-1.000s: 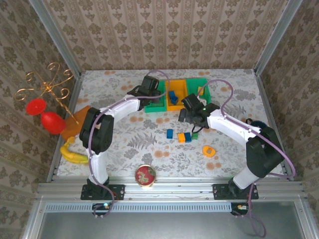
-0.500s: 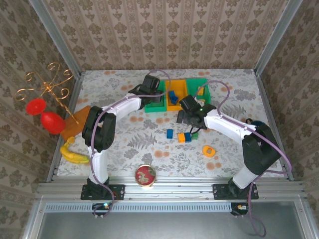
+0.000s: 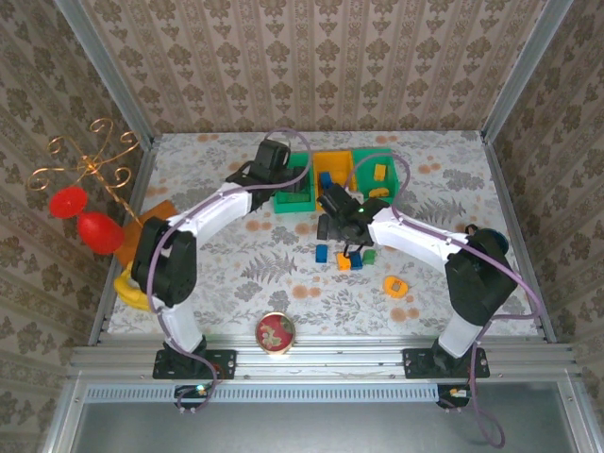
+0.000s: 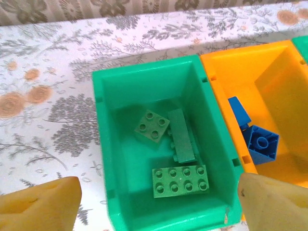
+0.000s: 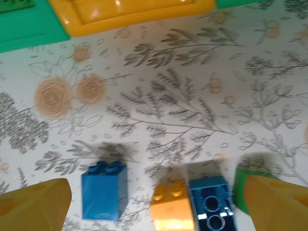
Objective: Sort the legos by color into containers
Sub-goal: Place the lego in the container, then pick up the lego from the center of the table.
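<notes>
L claw (image 4: 156, 202) hangs over left green bin (image 4: 103, 144), pads (image 4: 41, 207) wide apart, nothing betw. them. That bin has three green bricks (image 4: 180, 181) lying flat in it. Orange bin (image 4: 240, 67) sits right beside it on the R side w/ blue bricks (image 4: 262, 142) inside. The bins stand in a row toward far edge of worktop (image 3: 236, 274), about mid-width. R claw (image 5: 158, 192) is wide too, empty, low over worktop's middle, just nearside of the bins. Key relation: four loose bricks lie in a row running pad to pad across R claw's gap. Lone blue brick (image 5: 104, 190) is nr one pad, apart from the rest. Orange brick (image 5: 169, 204) & dark blue brick (image 5: 210, 202) touch side by side at centre. Green brick (image 5: 239, 192) is up against the other pad, partly hidden. Row's long axis runs along the closing line, so a straight close would prob. sweep several together. R arm is clearly the nearer; I'd judge it needs a wrist turn or a shift to centre on one brick. L arm is well apart from them, at the bins.
</notes>
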Action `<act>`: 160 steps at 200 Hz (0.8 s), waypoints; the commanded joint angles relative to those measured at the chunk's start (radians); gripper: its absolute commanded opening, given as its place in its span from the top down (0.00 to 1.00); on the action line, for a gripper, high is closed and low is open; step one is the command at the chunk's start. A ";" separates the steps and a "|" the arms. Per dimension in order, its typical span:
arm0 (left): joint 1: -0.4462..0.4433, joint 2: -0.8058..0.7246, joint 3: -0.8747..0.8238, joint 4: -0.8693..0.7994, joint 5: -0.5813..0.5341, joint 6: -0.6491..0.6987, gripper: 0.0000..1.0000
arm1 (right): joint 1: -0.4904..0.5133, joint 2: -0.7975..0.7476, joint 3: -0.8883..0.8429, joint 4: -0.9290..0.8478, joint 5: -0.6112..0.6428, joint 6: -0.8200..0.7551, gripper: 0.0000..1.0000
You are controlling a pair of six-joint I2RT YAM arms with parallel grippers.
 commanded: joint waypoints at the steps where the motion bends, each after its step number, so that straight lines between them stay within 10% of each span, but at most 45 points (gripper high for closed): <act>1: 0.008 -0.081 -0.068 0.023 -0.067 -0.023 0.03 | 0.031 0.040 0.045 -0.058 -0.011 -0.008 0.10; 160: 0.095 -0.494 -0.547 0.087 -0.167 -0.186 0.00 | 0.114 0.249 0.176 -0.114 -0.062 -0.029 0.31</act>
